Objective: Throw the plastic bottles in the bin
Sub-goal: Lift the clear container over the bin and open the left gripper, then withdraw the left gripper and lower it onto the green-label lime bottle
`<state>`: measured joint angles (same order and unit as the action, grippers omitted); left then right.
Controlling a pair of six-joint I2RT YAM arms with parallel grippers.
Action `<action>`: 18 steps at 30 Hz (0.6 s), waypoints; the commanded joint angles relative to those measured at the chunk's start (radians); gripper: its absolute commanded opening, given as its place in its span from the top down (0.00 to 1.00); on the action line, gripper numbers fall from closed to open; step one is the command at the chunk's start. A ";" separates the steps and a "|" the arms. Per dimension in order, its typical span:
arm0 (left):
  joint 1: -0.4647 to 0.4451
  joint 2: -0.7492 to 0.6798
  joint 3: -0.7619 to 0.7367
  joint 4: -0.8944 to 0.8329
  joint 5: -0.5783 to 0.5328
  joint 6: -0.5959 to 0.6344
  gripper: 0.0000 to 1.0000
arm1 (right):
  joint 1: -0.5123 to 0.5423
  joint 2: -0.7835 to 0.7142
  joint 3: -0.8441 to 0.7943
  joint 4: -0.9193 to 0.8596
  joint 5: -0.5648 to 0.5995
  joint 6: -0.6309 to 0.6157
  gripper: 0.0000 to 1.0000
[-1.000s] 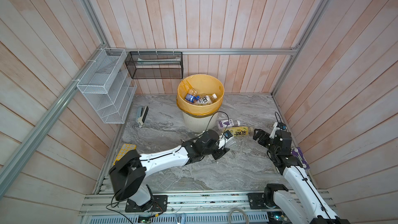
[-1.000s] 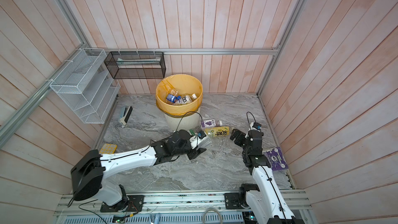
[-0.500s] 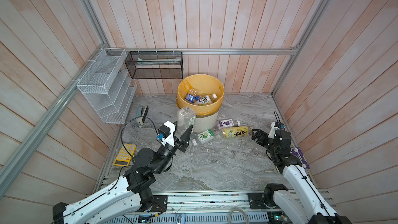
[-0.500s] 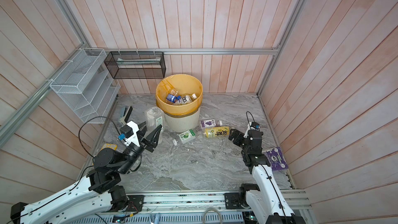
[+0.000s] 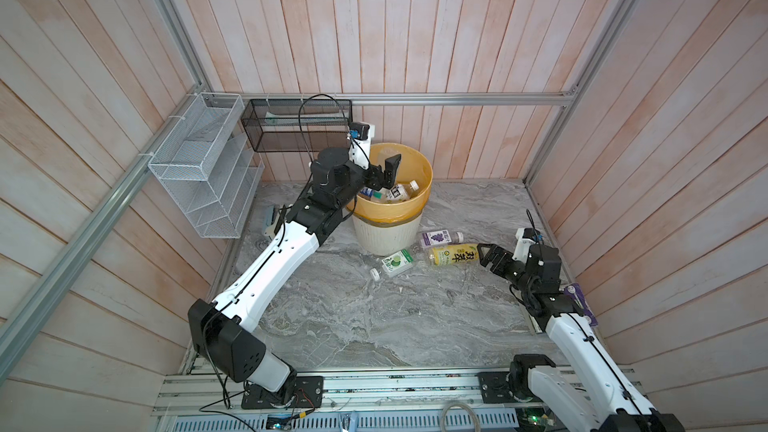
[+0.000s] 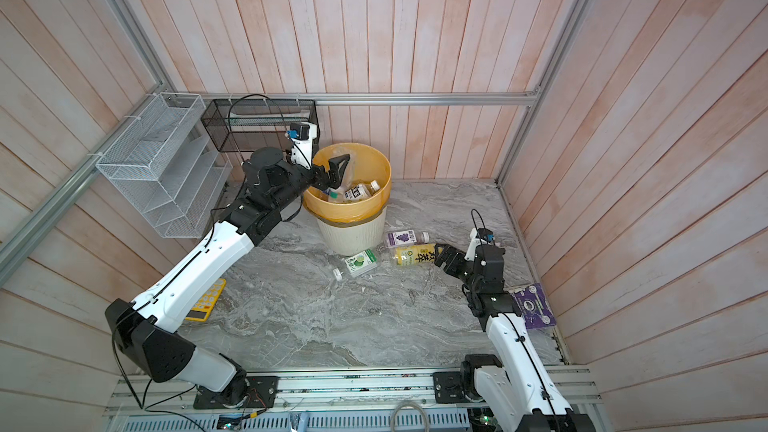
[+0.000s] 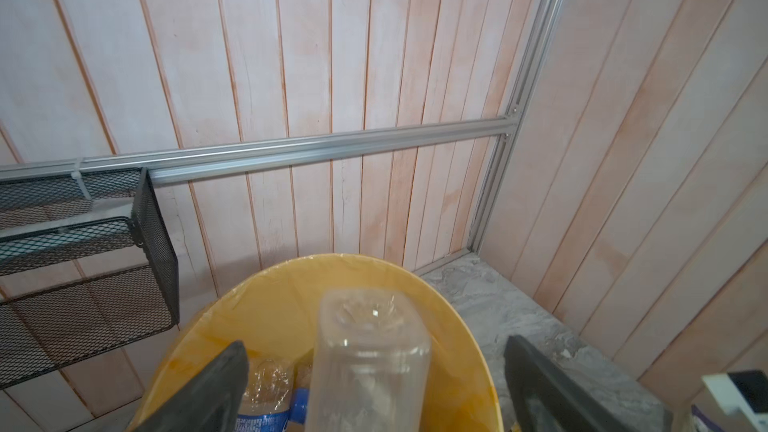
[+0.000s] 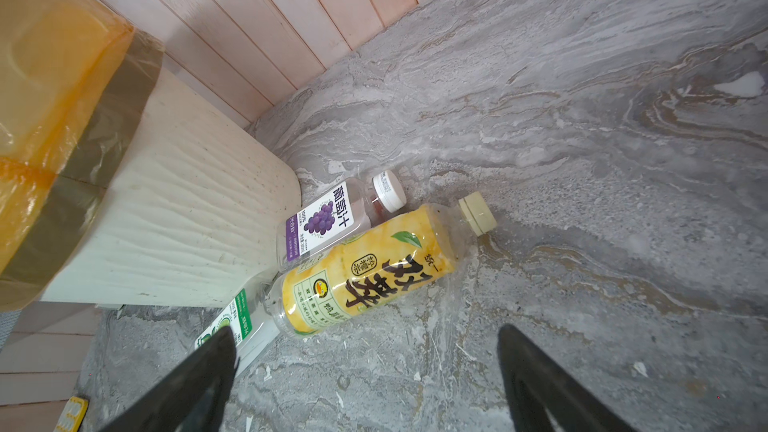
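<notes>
a second ago my left fingers [image 7: 216, 384] were clamped on the clear bottle [image 7: 370, 359] down on the surface [image 5: 374, 317]; now they hang over the bin [image 5: 424, 176], sprung wide, the bottle loose between them.

Top views: high over the 6 o'clock edge, tilted down across the whole tabletop [image 5: 374, 317], nearly identical. Left wrist: close above the bin [image 7: 270, 313] at 12 o'clock, facing 1 o'clock. Right wrist: low, near, facing 10 o'clock, bin shared.

Even light; near foreground perhaps blurry.
</notes>
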<state>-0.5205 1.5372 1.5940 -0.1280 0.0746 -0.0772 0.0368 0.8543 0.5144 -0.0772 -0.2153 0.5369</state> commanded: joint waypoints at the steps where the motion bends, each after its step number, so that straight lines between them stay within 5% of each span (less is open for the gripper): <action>1: 0.002 -0.056 -0.021 -0.011 0.010 -0.035 0.00 | 0.003 -0.008 0.029 -0.045 0.034 -0.025 0.01; 11: -0.017 -0.246 -0.250 0.054 -0.068 -0.006 0.00 | 0.003 0.032 0.036 -0.046 0.039 -0.015 0.01; 18: -0.202 -0.308 -0.423 -0.018 -0.260 0.151 0.00 | 0.004 0.020 0.021 -0.034 0.057 -0.001 0.01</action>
<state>-0.6823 1.2312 1.2270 -0.0940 -0.0891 0.0093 0.0368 0.8848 0.5171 -0.1093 -0.1806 0.5285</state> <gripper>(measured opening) 0.997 0.990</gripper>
